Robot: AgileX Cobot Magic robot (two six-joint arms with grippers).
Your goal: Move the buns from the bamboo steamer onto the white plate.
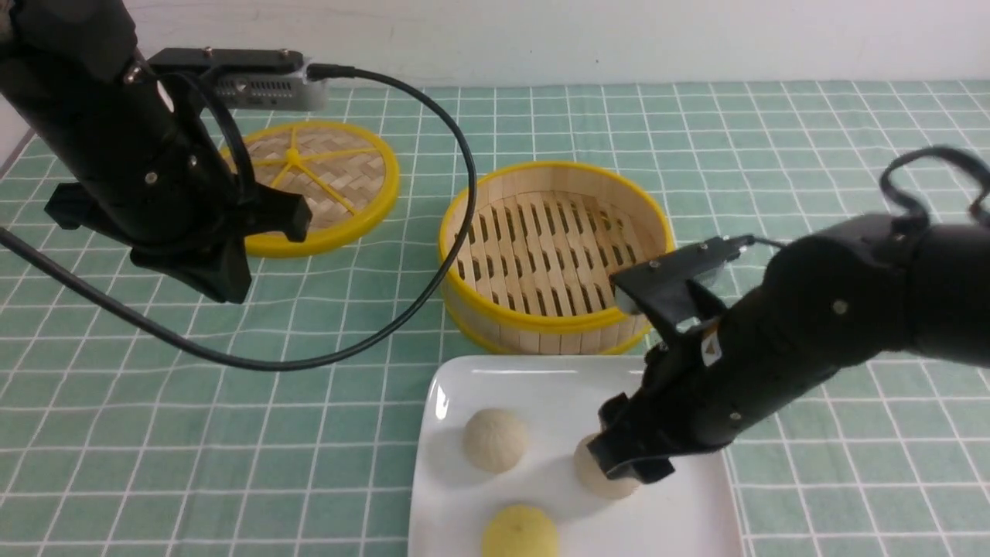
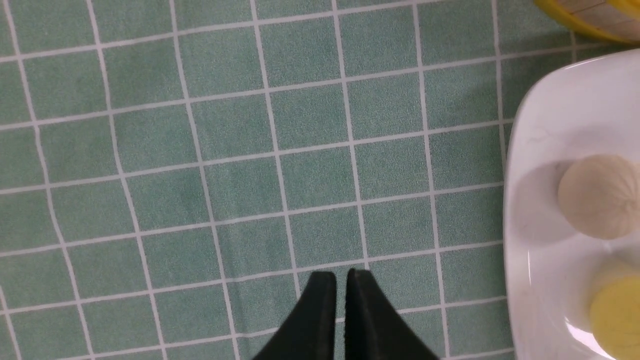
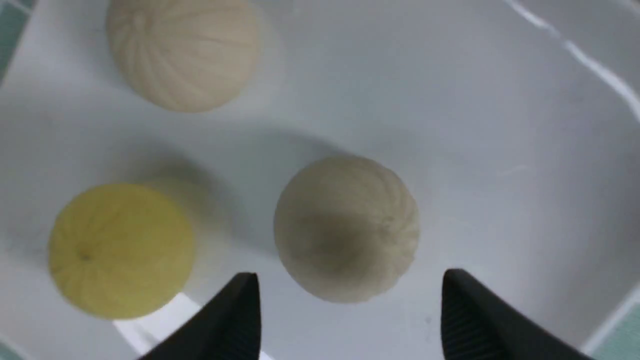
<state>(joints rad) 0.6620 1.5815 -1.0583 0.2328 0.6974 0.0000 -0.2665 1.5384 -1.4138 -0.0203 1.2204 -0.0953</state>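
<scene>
Where green checked cloth (image 1: 155, 433) meets a white wall (image 1: 619, 39), three domed buns (image 1: 495, 439) rest on the glossy white square plate (image 1: 541, 379). One cream bun (image 3: 345, 225) lies loose between the wide-spread tips of the right gripper (image 3: 350, 275). The left gripper (image 2: 341, 274) is pinched together, empty.

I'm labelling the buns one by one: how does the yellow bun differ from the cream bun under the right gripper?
Colour: the yellow bun is yellow, the cream bun pale beige.
Pleats: faint on the yellow bun, clearer on the cream bun.
Place: the open right gripper straddles the cream bun; the yellow bun sits free, nearer the robot.
Both are round domes on the white plate.
</scene>
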